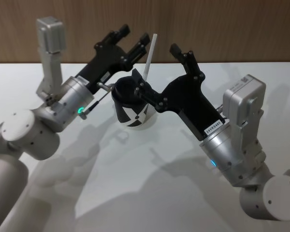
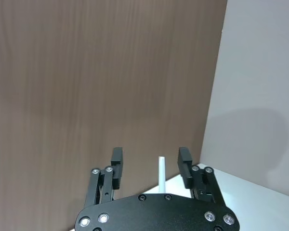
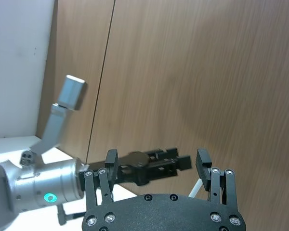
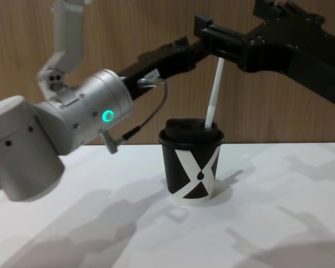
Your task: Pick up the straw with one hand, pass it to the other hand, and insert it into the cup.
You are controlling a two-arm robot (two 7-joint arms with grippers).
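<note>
Straw (image 4: 214,95) stood in the lid of the cup (image 4: 191,166), leaning slightly; cup sat on the white table (image 1: 135,193) between my arms. Insertion looked done, so I judged this the release stage; next call was to back both arms clear without knocking the straw. My left gripper (image 2: 150,164) was spread wide, straw between its fingers, apparently untouched. My right gripper (image 3: 157,164) was also spread, holding nothing, above the cup.
</note>
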